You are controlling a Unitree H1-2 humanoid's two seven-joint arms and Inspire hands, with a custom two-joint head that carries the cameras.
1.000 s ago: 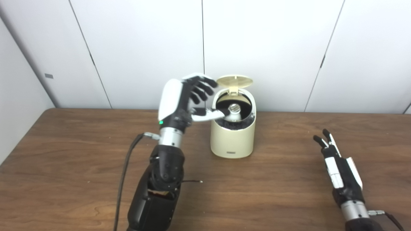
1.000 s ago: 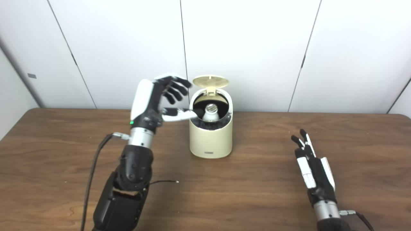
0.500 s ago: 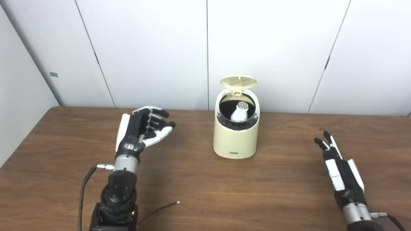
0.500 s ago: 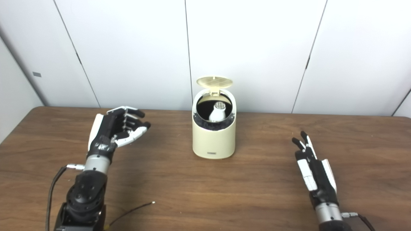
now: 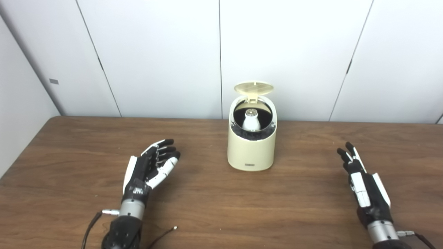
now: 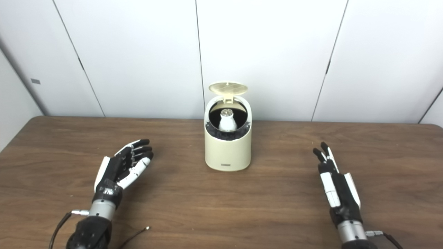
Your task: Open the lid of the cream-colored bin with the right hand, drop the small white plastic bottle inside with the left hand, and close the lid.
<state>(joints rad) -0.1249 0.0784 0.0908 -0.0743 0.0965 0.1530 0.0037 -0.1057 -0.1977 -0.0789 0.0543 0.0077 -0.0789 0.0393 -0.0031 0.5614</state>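
The cream-colored bin (image 5: 252,152) stands at the middle of the wooden table (image 5: 214,204), its round lid (image 5: 254,88) tipped up and back on its hinge. Inside the dark opening stands the small white plastic bottle (image 5: 251,120), cap upward. My left hand (image 5: 150,167) rests low over the table well left of the bin, partly open, fingers curled and holding nothing. My right hand (image 5: 363,185) lies near the table's right side, open with fingers stretched forward, far from the bin.
White wall panels (image 5: 155,52) rise just behind the table's back edge. A thin black cable (image 5: 162,234) trails on the wood beside my left forearm. Bare wood lies between both hands and the bin.
My left hand has let the bottle go into the bin, drawn back left and come down low over the table. The right hand has stayed put. The lid stays up.
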